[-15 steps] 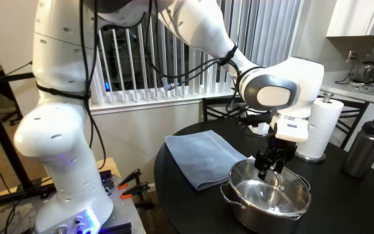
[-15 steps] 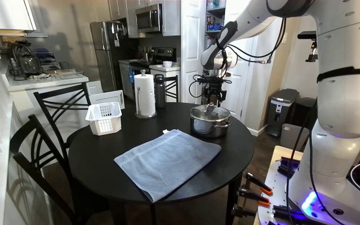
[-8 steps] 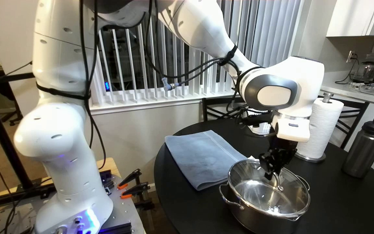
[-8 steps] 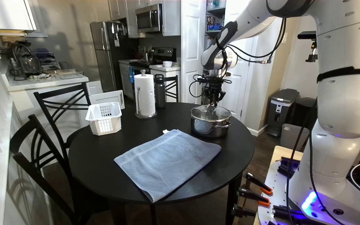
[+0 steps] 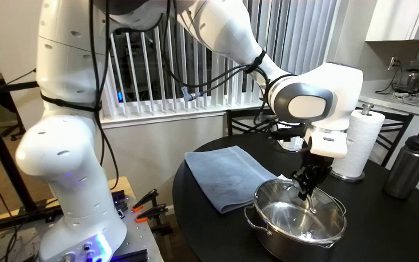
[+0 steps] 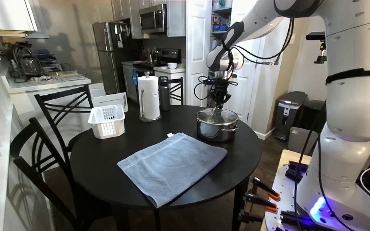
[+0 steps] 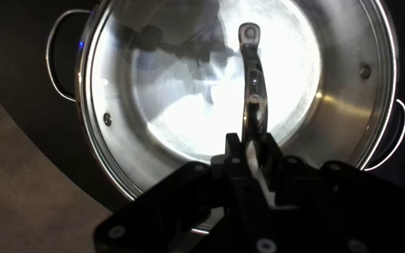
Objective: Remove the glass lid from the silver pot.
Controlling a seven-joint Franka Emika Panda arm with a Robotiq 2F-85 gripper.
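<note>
The glass lid (image 5: 286, 214) rests on the silver pot (image 5: 286, 245), both also visible in the other exterior picture, where the pot (image 6: 215, 131) stands near the table edge. An arched metal handle (image 7: 254, 80) crosses the lid's top. In the wrist view my gripper (image 7: 253, 144) is shut on the near part of this handle, one black finger on each side. From outside, the gripper (image 5: 303, 194) comes down from above onto the handle. The fingers partly hide the handle's near end. Through the glass, the pot's shiny inside shows.
A folded blue-grey cloth (image 6: 172, 166) lies beside the pot on the round black table (image 6: 95, 173). A paper towel roll (image 5: 358, 145) stands behind the gripper, with a dark bottle (image 5: 409, 167) farther along. A white basket (image 6: 107, 123) sits near the table's edge.
My gripper's fingers have come together around the lid's handle. The pot and lid have shifted slightly, toward the left in an exterior view. The arm has barely moved.
</note>
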